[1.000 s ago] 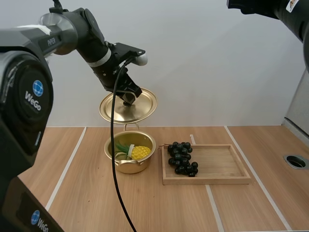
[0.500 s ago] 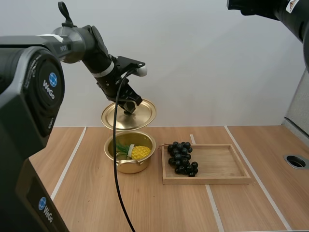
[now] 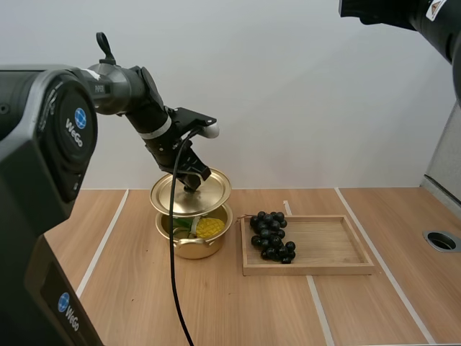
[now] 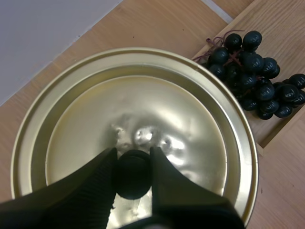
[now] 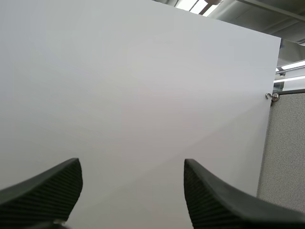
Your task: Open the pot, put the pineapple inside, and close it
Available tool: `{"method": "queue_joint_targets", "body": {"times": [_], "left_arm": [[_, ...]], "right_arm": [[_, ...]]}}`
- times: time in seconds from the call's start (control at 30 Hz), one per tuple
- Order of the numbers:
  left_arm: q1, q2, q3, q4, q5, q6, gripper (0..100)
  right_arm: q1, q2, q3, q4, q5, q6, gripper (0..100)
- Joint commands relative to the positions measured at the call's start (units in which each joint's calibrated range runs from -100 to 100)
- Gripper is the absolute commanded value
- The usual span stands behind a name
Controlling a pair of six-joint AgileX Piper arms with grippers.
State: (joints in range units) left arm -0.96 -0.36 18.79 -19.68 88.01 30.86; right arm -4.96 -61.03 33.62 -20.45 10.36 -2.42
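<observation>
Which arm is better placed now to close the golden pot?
Left. Its jaws pinch the black knob of the round golden metal lid, held just above the golden pot with the yellow pineapple inside. The right arm is raised far away, jaws open.

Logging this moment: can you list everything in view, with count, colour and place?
lid: one, gold with a black knob, held tilted just above the pot, not seated
pot: one, gold, on the table beside the tray
pineapple: one, yellow with green leaves, inside the pot
grapes: one bunch, dark, in the tray's end nearest the pot
tray: one, wooden, on the table
table: one, light wood with pale lines
left hand: one, black, fingers pinching the lid's knob
right hand: one, black, fingers apart, holding nothing
</observation>
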Motion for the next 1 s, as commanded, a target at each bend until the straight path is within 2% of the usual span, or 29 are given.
{"method": "queue_joint_targets", "body": {"times": [0.0,0.27,0.67,0.97], "left_arm": [[0.10,-0.26,2.33,-0.61,-3.06,0.20,0],[0.10,-0.26,6.34,-0.73,-9.41,1.04,0],[0.10,-0.26,8.05,-4.19,-11.20,1.76,0],[0.10,-0.26,10.31,-3.91,-13.09,3.19,0]], "right_arm": [[-0.28,-0.53,0.13,-0.43,0.15,-0.56,100],[-0.28,-0.53,0.13,-0.43,0.15,-0.56,100],[-0.28,-0.53,0.13,-0.43,0.15,-0.56,100],[-0.28,-0.53,0.13,-0.43,0.15,-0.56,100]]}}
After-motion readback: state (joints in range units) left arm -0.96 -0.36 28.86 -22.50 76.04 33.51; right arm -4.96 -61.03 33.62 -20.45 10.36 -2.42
